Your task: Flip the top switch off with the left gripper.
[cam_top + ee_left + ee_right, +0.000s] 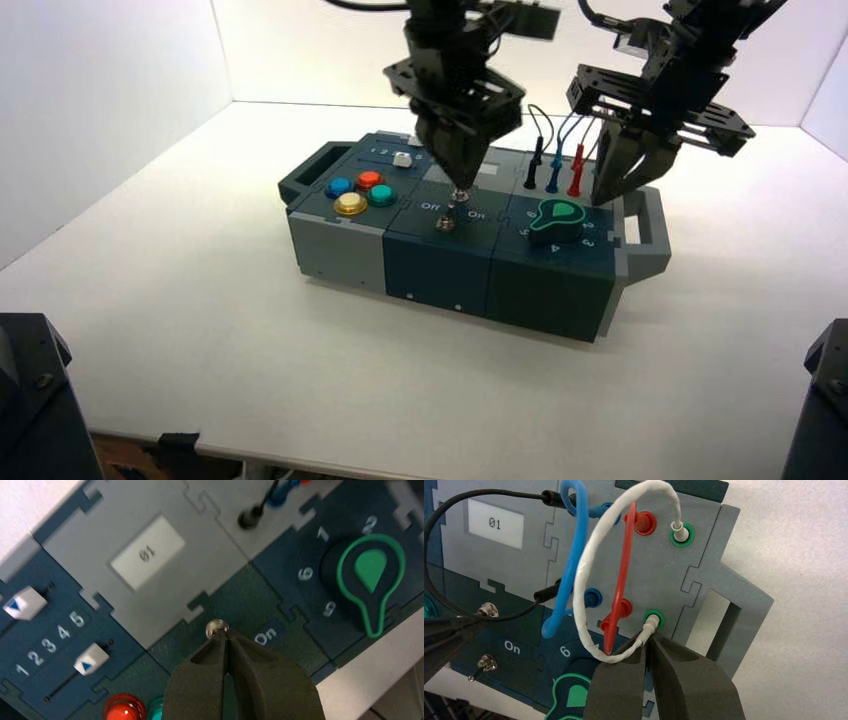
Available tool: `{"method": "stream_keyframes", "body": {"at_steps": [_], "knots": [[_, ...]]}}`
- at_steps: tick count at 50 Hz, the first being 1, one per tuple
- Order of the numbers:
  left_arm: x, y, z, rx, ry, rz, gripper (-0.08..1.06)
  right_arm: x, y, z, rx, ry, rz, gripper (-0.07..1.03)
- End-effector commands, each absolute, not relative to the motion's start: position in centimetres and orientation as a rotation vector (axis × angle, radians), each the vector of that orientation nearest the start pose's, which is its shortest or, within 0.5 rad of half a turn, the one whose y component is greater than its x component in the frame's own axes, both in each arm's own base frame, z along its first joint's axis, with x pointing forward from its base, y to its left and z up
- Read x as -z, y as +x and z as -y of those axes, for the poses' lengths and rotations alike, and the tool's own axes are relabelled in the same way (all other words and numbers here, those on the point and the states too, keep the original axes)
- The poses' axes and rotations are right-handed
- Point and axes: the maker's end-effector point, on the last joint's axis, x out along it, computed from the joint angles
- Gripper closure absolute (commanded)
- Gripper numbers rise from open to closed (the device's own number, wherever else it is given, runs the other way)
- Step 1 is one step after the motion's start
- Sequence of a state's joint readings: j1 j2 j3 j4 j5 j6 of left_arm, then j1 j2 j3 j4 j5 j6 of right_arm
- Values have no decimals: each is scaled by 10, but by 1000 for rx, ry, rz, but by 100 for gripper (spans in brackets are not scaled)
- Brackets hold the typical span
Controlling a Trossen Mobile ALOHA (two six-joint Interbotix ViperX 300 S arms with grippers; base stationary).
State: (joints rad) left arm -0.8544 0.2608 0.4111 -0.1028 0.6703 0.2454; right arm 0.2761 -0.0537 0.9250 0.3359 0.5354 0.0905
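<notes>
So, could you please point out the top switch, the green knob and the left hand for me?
top switch (217,626): left wrist view, on the lever's silver tip.
green knob (371,575): left wrist view, on its teardrop pointer.
left hand (459,190): high view, between its fingertips.

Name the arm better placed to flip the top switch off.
Left. The left pincer sits closed right at the top switch; the right pincer hangs over the wires at the box's right end.
</notes>
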Motion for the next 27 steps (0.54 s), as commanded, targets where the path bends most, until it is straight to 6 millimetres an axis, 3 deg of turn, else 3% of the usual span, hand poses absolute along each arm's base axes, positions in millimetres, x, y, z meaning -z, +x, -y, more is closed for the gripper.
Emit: {"method": "stream_keyframes", "body": {"at_steps": [1, 12, 27], "knots": [[-88, 260, 346, 932, 622, -1092, 101, -23, 247, -98, -95, 227, -1459, 99], [-119, 244, 371, 967, 571, -1040, 101, -36, 255, -101, -128, 213, -1411, 99], [-109, 239, 370, 961, 575, -1062, 101, -43, 268, -108, -166, 184, -1389, 99]]}}
